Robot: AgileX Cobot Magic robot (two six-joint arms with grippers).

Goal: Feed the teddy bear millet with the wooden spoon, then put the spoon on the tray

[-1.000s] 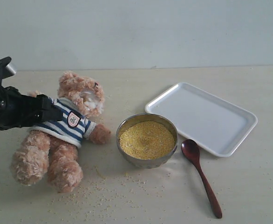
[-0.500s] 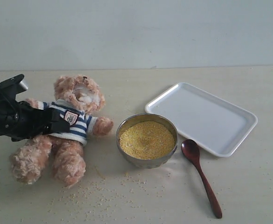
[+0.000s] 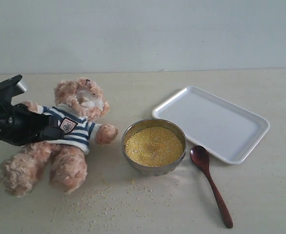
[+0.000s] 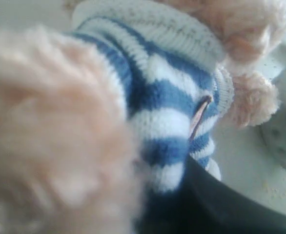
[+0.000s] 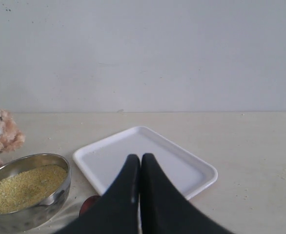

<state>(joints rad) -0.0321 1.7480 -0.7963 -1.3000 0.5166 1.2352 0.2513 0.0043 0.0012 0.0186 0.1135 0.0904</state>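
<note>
At the left of the exterior view the left hand [image 3: 52,130] is clenched on the striped shirt of the teddy bear [image 3: 82,100], which is sprawled on the tabletop [image 3: 270,195]. The millet [image 3: 153,145] is heaped in a steel bowl [image 3: 155,169] at the centre. The wooden spoon [image 3: 211,184] is laid at the lower right, beside the bowl, just below the white tray [image 3: 211,122]. The right hand [image 5: 140,163] is seen clenched, fingers pressed together.

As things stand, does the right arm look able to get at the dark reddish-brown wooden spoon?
Probably yes. The slim dark reddish-brown wooden spoon lies uncovered on the table beside the round steel bowl and white rectangular tray. The right gripper has its jaws shut and must open first.
</note>
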